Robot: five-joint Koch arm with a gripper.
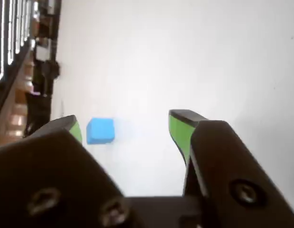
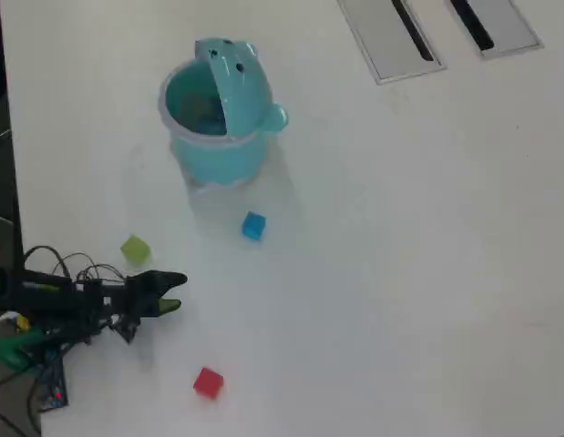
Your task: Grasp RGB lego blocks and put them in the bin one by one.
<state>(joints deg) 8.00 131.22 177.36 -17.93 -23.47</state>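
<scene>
RGB lego blocks, all three, lay loose on the white table (image 2: 427,255), none in the bin (image 2: 218,150). Blue block (image 2: 253,226): just below the bin in the overhead view, apart from its wall; in the wrist view (image 1: 99,130) seen beyond the jaws, near the left green-tipped finger (image 1: 76,129), not between the pads and not touched. Yellow-green block (image 2: 135,248): left of the blue one, just above the gripper (image 2: 175,291), apart from it. Red block (image 2: 208,382): lower still, well apart from the other two and below the gripper. Bin: round, turquoise, pale-rimmed, upright near the top of the overhead view, animal-face lid (image 2: 234,82) hinged up and standing open; something dark inside, too dim to tell. Gripper (image 1: 125,126): jaws spread wide in the wrist view, bare table between the green pads, nothing held; low at the left edge of the overhead view, pointing right, wires trailing behind. Two grey slotted panels (image 2: 391,36) at the top right corner, well apart from everything else.
</scene>
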